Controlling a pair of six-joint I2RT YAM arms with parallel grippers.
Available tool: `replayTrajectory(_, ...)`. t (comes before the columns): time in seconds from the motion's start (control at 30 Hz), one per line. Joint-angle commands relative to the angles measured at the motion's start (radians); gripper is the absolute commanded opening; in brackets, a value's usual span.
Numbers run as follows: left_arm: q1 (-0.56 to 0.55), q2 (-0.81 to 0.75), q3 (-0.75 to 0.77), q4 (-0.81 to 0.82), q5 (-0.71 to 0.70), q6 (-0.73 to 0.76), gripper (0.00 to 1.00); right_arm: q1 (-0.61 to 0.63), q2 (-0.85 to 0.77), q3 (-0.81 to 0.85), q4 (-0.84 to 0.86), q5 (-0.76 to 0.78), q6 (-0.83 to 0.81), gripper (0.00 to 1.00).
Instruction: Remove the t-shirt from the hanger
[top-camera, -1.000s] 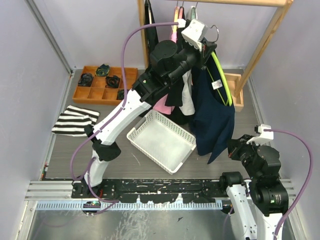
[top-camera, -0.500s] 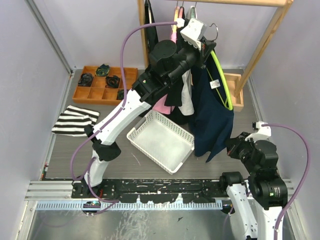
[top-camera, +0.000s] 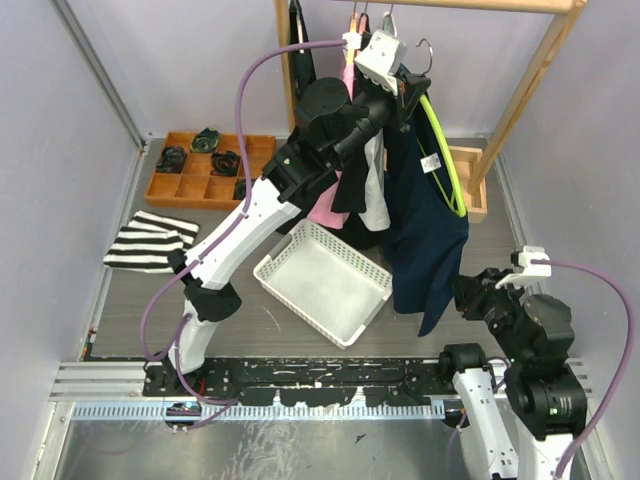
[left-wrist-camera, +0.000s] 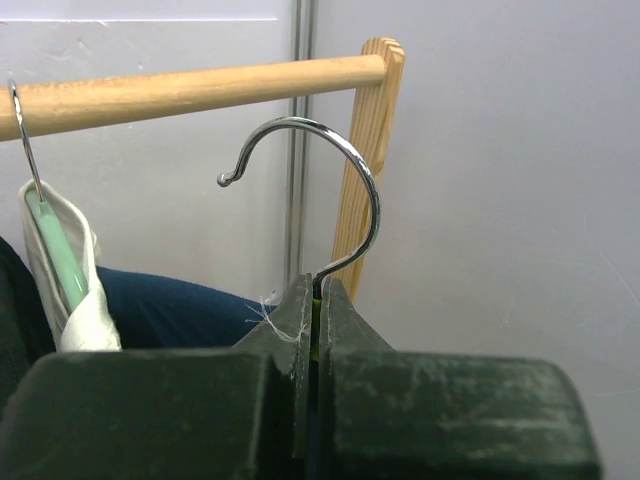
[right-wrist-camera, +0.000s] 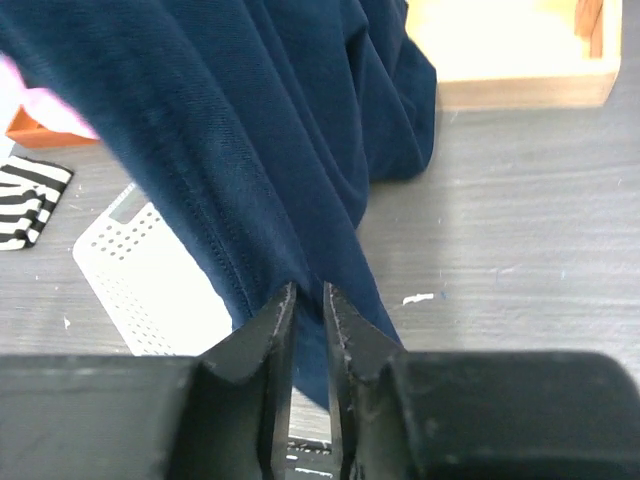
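Hanging from the hanger (top-camera: 445, 150), the navy t-shirt (top-camera: 425, 235) is draping in long folds down toward the tabletop, with its lowest corner dangling just beside the white basket (top-camera: 345, 249). The lime-green hanger is showing through the neck opening, so by my reading the shirt is already partly off it.

The left gripper (left-wrist-camera: 314, 296) is clamping the hanger's wire neck just under the hook, with its jaws pressed tight together on the wire. The hook is riding free in the air, below and in front of the wooden rail (left-wrist-camera: 190, 88), where another garment (left-wrist-camera: 60, 260) is hanging.

Down at the hem, the right gripper (right-wrist-camera: 310, 300) is sitting with its jaws only a sliver apart. The cloth's edge is running down to that gap, but I cannot tell whether it is being pinched.

Slipping looks like the main risk. If that lower hold is loose, a tug will be sliding off the hem and moving nothing. A straight downward pull could also be catching the collar on the hanger's shoulders, twisting the thin wire in the left jaws. Swinging the hanger may be snagging the hook on the rail or its neighbours.
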Motion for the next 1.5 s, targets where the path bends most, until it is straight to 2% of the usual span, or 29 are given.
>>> replayTrajectory(0.0,0.014,-0.058,0.025,0.153,-0.019,-0.016,0.0,-0.004,-0.031,0.063,0.063,-0.038,-0.048,0.29)
replayTrajectory(0.1,0.014,-0.057,0.026,0.15,-0.019,-0.015,0.0,-0.004,-0.048,0.076,0.068,-0.047,-0.057,0.41)
replayTrajectory(0.2,0.013,-0.058,0.025,0.147,-0.02,-0.013,0.0,-0.004,-0.069,0.084,0.086,-0.075,-0.065,0.46)
replayTrajectory(0.37,0.013,-0.059,0.025,0.146,-0.019,-0.014,0.0,-0.004,-0.085,0.075,0.149,-0.129,-0.053,0.47)
replayTrajectory(0.83,0.012,-0.065,0.003,0.139,-0.008,-0.03,0.0,-0.004,0.015,0.05,0.335,-0.082,-0.077,0.44)
replayTrajectory(0.93,0.011,-0.073,-0.008,0.142,-0.008,-0.029,0.0,-0.004,0.028,0.038,0.354,-0.075,-0.081,0.35)
replayTrajectory(1.07,0.012,-0.073,-0.006,0.142,-0.01,-0.028,0.0,-0.004,0.017,0.026,0.334,-0.065,-0.082,0.09)
replayTrajectory(1.13,0.012,-0.073,-0.005,0.139,-0.014,-0.026,0.0,-0.004,0.003,0.026,0.301,-0.047,-0.077,0.01)
replayTrajectory(1.47,0.012,-0.077,0.013,0.128,-0.022,-0.021,0.0,-0.004,-0.086,-0.034,0.11,0.027,0.008,0.01)
